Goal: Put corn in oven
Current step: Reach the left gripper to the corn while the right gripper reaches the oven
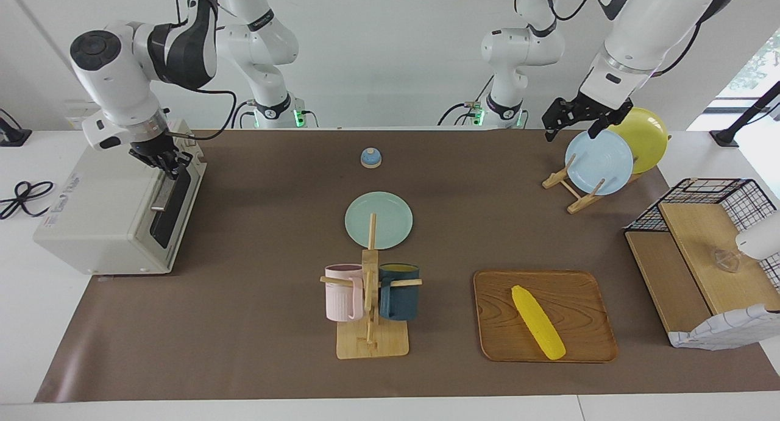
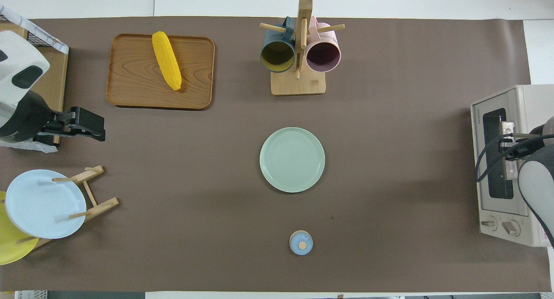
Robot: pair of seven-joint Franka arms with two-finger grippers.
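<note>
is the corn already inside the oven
No, the corn lies on the wooden tray toward the left arm's end of the table, while the oven sits at the right arm's end.
</note>
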